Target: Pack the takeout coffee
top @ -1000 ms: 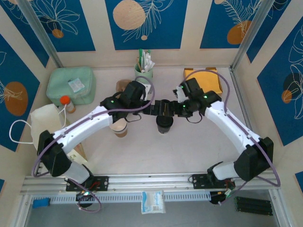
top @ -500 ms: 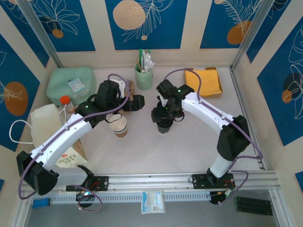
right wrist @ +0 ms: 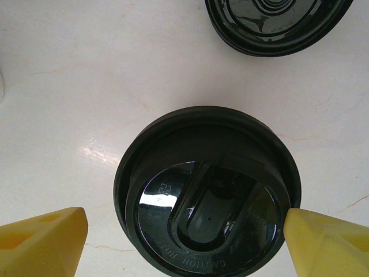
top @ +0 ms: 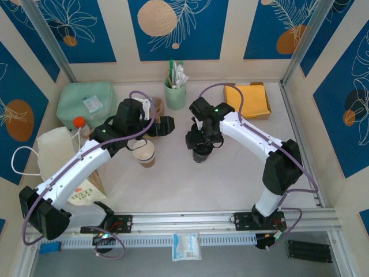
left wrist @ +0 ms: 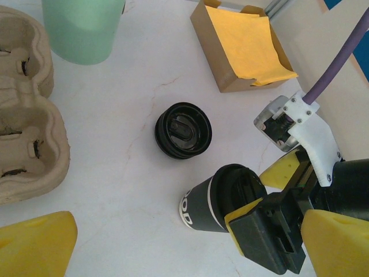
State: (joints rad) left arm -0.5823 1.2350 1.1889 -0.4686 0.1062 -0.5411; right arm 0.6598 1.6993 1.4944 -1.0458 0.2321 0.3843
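The takeout coffee, a brown paper cup with a white inside, stands uncovered left of centre. A loose black lid lies on the table, also at the top of the right wrist view as the loose lid. A black cup with a black lid stands at mid-table. My right gripper hangs open over it, its yellow fingers either side of the lidded cup. My left gripper is open and holds nothing, beside the pulp carrier.
A mint-green cup of stirrers stands at the back. A box of yellow napkins sits back right. A green container, an orange-capped bottle and a paper bag crowd the left side.
A second ago both grippers met near the black cup. The left gripper has drawn back to the left by the carrier; the right one stays over the black cup.
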